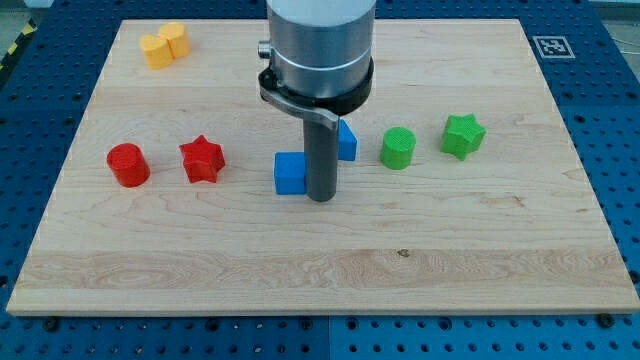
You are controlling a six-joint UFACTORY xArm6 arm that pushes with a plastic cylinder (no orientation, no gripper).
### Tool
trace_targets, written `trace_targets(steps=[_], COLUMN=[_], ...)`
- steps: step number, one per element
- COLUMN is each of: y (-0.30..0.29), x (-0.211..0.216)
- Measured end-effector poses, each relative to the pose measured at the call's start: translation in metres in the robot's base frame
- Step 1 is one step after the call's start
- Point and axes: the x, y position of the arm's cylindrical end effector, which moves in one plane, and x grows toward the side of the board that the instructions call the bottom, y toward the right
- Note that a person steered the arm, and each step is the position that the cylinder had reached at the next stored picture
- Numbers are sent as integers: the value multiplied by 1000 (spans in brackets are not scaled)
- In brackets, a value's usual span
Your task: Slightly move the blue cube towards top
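Blue cube (pixel 290 172): small, solid, matte plastic, evenly coloured, resting flat on the wooden board (pixel 320 270). Top face reads lighter than the front face; edges look crisp, no visible marks. It lies a little left of the board's middle.

My tip (pixel 320 197) is the lower end of a straight dark rod hanging from the grey cylindrical arm head (pixel 320 45). There is no claw on this rig, so nothing stands apart, together or clamped; the rod simply meets the board. The blue cube lies at about 10 o'clock from my tip, just beside the rod's left flank. Whether rod and cube actually touch, I cannot tell; no clear gap shows between them.

Second blue block (pixel 347 140): at about 1 o'clock from my tip, partly hidden behind the rod, shape not fully made out.

Other items noted:
- Green cylinder (pixel 397 148) at about 2 o'clock from my tip, apart from the second blue block.
- Green star (pixel 463 135) further along at 2 o'clock, near the green cylinder but not touching it.
- Red star (pixel 202 159) at 9 o'clock from the blue cube, well apart.
- Red cylinder (pixel 128 164) at 9 o'clock from the red star, near it.
- Yellow blocks (pixel 164 44), two pressed together, near the board's corner at 10 o'clock, shapes unclear.

Board sits on a blue perforated table (pixel 610 150).
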Motion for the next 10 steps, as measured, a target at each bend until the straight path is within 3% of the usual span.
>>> trace_targets(steps=[2,7,10], y=[0,-15,-24], x=[23,-33,-38])
